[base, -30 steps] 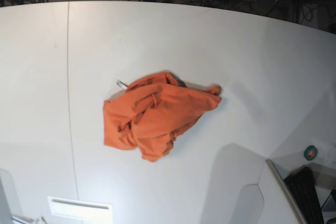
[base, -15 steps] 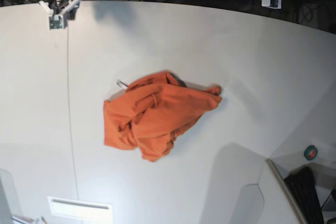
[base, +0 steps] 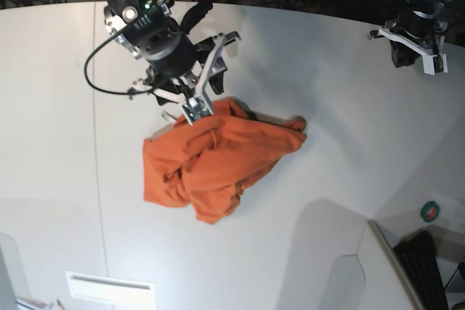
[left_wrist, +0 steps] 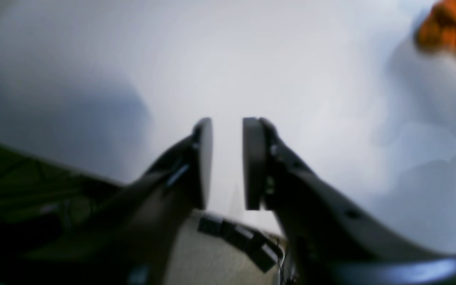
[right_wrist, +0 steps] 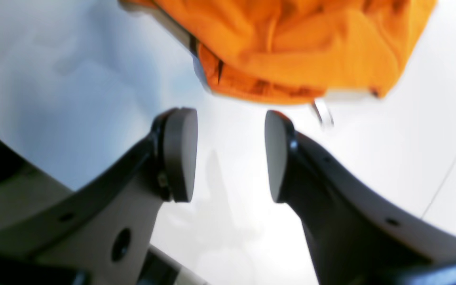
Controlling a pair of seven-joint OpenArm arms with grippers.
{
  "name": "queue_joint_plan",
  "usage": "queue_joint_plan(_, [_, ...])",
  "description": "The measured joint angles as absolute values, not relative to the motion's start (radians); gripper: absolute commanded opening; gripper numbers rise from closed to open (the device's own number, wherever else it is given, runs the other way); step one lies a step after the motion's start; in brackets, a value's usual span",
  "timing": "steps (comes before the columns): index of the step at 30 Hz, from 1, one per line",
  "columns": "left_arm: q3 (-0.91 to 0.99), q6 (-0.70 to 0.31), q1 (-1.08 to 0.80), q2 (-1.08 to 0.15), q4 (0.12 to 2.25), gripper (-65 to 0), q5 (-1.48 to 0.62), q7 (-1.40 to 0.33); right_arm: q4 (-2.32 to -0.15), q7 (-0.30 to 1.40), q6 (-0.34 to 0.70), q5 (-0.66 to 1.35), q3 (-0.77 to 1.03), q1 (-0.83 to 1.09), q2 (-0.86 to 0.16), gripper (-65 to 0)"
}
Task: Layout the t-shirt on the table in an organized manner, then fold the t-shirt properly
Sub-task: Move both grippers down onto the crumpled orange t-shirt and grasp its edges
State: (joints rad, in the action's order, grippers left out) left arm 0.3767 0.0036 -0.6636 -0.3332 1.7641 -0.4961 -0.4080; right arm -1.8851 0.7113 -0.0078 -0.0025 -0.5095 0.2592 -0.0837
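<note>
While nothing is laid out yet, my right end effector (base: 205,70) hovers with jaws spread and empty at the upper edge of the t-shirt (base: 214,159), a crumpled heap mid-bench (base: 327,63). Far right, my left end effector (left_wrist: 227,162) stands narrowly parted, empty. Spreading and folding remain.

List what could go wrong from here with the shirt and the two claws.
1. The t-shirt lies crumpled in a heap, so the open right claw, just above its far edge, may pinch several layers at once and lift a bundle instead of one edge.
2. The left claw sits far off over bare table, with only a corner of cloth in its camera, so a one-sided pull could drag the heap rather than spread it.
</note>
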Motion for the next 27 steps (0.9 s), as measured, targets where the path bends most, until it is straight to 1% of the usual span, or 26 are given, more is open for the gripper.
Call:
queue_joint_plan(1, [0.374,0.004,-0.648,-0.333,1.764,-41.5,-0.496,-0.409,-1.839,0.709,-0.007,-0.004,-0.528,0.216,-0.084,-38.1])
queue_joint_plan(3, [0.368,0.003,-0.628,-0.331,1.764,-30.8,-0.496,-0.41,-1.741,0.705,-0.021,-0.004,-0.556,0.145,-0.082,-38.1])
queue_joint_plan(5, [0.365,0.002,-0.612,-0.331,1.764,-19.6,-0.497,-0.409,-1.692,0.689,-0.083,-0.004,-0.592,0.105,-0.094,-37.4])
queue_joint_plan(7, [0.349,0.008,-0.599,-0.331,1.76,-12.8,-0.498,-0.408,-1.669,0.622,-0.147,-0.001,-0.64,0.079,-0.127,-37.2])
queue_joint_plan(8, [0.33,0.014,-0.587,-0.333,1.757,-11.4,-0.493,-0.41,-1.654,0.602,-0.17,0.003,-0.665,0.063,-0.143,-37.1])
queue_joint_plan(10, [0.267,0.01,-0.561,-0.333,1.756,-12.0,-0.497,-0.411,-1.62,0.59,-0.225,0.002,-0.688,0.042,-0.16,-36.6])
queue_joint_plan(11, [0.222,0.015,-0.54,-0.334,1.755,-13.0,-0.493,-0.412,-1.613,0.591,-0.244,0.004,-0.686,0.04,-0.162,-35.4])
queue_joint_plan(13, [0.137,-0.006,-0.49,-0.328,1.748,-14.6,-0.501,-0.411,-1.617,0.58,-0.247,0.006,-0.651,0.063,-0.159,-33.8])
queue_joint_plan(16, [0.033,0.002,-0.411,-0.296,1.683,-14.6,-0.5,-0.412,-1.649,0.579,-0.246,0.012,-0.577,0.131,-0.162,-33.8])
queue_joint_plan(18, [-0.004,0.013,-0.373,-0.26,1.628,-14.6,-0.54,-0.412,-1.667,0.588,-0.246,0.015,-0.52,0.16,-0.159,-33.8])
queue_joint_plan(21, [-0.008,0.001,-0.334,-0.218,1.553,-14.6,-0.699,-0.412,-1.693,0.577,-0.246,0.01,-0.44,0.177,-0.16,-33.6])
queue_joint_plan(24, [-0.013,0.023,-0.269,-0.226,1.448,-14.6,-0.893,-0.411,-1.702,0.576,-0.246,0.006,-0.366,0.216,-0.164,-33.6])
queue_joint_plan(27, [-0.054,0.023,-0.208,-0.236,1.394,-14.8,-1.019,-0.4,-1.7,0.581,-0.244,0.01,-0.327,0.253,-0.165,-33.6])
